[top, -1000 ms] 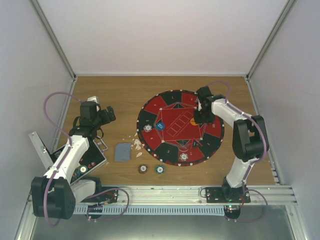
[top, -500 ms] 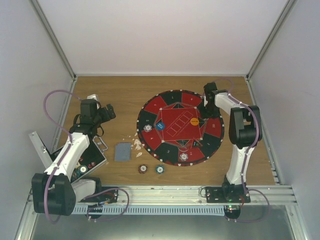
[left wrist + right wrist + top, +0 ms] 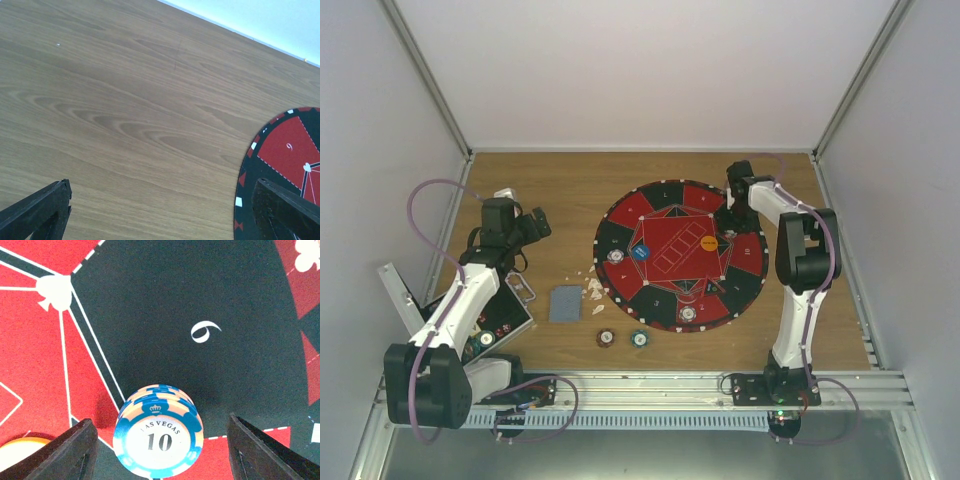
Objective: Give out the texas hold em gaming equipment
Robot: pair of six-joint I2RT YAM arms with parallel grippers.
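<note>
A stack of teal-and-white poker chips [image 3: 159, 437] marked "10" stands on the round red-and-black mat [image 3: 200, 285], by the "9" field. My right gripper [image 3: 161, 452] is open, with one finger on each side of the stack and a gap to both. In the top view it [image 3: 730, 222] hangs over the mat's right part, near the orange disc [image 3: 709, 242]. A blue disc [image 3: 640, 253] and two chip stacks [image 3: 617, 257] [image 3: 688, 314] lie on the mat. My left gripper [image 3: 527, 228] is open and empty over bare wood [image 3: 150, 125].
A grey-blue card deck [image 3: 563, 303] lies left of the mat beside white scraps [image 3: 593, 290]. Two chip stacks [image 3: 606, 338] [image 3: 638, 338] sit near the front edge. The black hinged case [image 3: 490, 320] lies at the left by my left arm. White walls enclose the table.
My right arm has folded back, its wrist swinging toward the mat's far right rim. The left arm has barely moved.
</note>
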